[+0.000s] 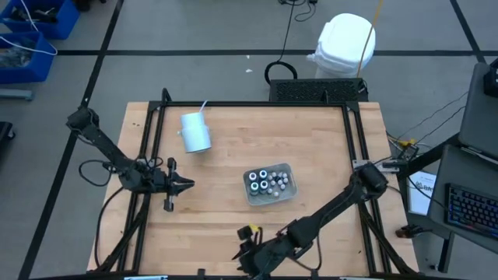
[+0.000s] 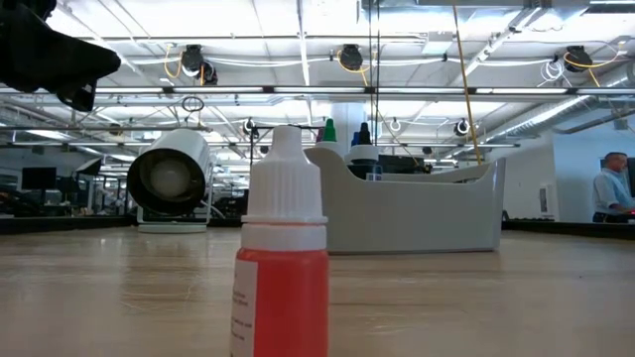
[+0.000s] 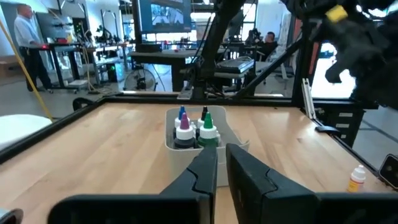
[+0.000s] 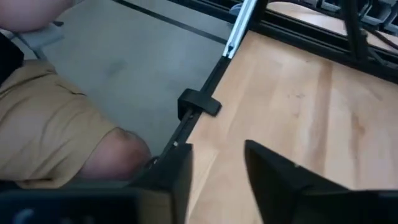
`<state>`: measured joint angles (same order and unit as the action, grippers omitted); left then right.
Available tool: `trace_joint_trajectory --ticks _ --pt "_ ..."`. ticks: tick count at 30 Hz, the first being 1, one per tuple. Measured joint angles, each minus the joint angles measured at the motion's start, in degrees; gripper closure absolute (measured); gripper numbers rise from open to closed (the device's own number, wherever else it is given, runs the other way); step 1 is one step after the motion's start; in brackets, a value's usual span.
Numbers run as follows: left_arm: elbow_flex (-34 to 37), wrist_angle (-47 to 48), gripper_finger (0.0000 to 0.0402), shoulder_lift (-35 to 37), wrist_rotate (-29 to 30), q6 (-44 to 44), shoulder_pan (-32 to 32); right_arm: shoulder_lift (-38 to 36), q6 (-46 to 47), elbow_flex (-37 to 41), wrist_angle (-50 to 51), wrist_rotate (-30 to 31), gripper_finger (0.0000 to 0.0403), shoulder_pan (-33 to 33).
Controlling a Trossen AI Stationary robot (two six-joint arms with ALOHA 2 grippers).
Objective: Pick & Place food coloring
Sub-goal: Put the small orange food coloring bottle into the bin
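The clear tray (image 1: pixel 269 184) sits near the middle of the wooden tabletop (image 1: pixel 233 210) and serves as the reference point. It holds a cluster of food coloring bottles (image 1: pixel 268 180), standing upright; in the left wrist view their blue, purple and green tips (image 3: pixel 193 127) rise above the tray wall.

One red food coloring bottle (image 2: pixel 284 260) with a white cap stands upright on the tabletop, apart from the tray, directly in front of the low camera. The left wrist view shows it (image 3: pixel 357 178) well off to one side of the tray.

The white cup (image 1: pixel 195 131) lies on its side, beyond the tray toward the far left corner.

The left hand (image 1: pixel 187 184) hovers to the left of the tray, pointing at it, fingers nearly pressed together and holding nothing.

The right hand (image 1: pixel 247 255) is at the near tabletop edge, below the tray. Its fingers (image 4: pixel 277 177) are spread apart and empty.
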<state>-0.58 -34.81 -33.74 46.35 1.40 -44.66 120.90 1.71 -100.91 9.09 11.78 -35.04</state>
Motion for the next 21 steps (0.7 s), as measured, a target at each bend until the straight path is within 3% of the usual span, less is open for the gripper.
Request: trace_joint_trajectory --ticks 5,9,21 --pt "0.0 0.6 0.0356 0.0 0.01 1.56 0.0 2.78 -0.42 -0.1 -1.37 -4.69 0.019 0.05" --pt "0.0 0.83 0.0355 0.0 0.02 1.89 0.0 3.98 -1.4 -0.12 -0.47 -6.09 0.0159 -0.21" --pt "-0.02 1.76 0.0355 0.0 0.02 2.41 0.0 4.55 -2.13 2.95 3.38 -3.96 0.0165 -0.56"
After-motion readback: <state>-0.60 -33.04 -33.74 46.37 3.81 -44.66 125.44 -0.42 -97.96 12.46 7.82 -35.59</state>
